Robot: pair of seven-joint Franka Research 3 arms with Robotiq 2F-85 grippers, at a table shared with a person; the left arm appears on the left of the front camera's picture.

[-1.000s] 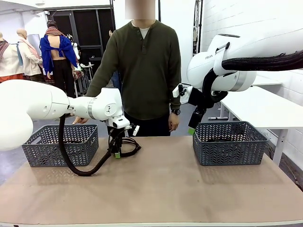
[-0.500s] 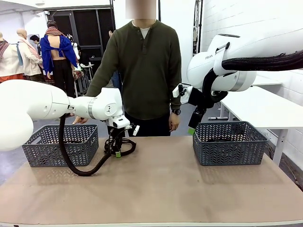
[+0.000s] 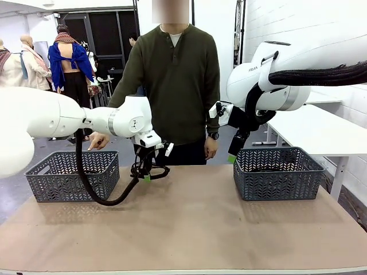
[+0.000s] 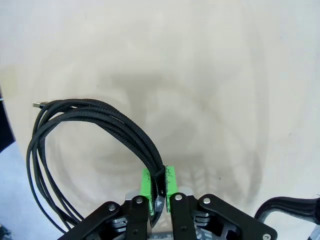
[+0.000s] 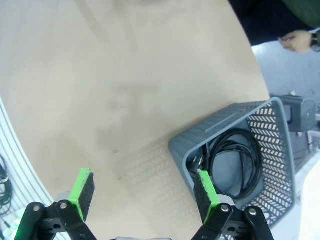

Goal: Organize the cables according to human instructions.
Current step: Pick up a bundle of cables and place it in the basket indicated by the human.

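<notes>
Two green pads of the left gripper (image 4: pixel 158 186) pinch a black cable coil (image 4: pixel 85 132) tight, lifted just off the table (image 3: pixel 195 229). Right gripper (image 5: pixel 145 197) gapes wide — holding nothing — above a grey basket (image 5: pixel 280 150) containing another coiled cable (image 5: pixel 235 160).

Bare table (image 3: pixel 195 229) lies open between my two baskets, left one (image 3: pixel 69 180) and right one (image 3: pixel 278 175), while the person (image 3: pixel 172 86) blocks the far edge.
</notes>
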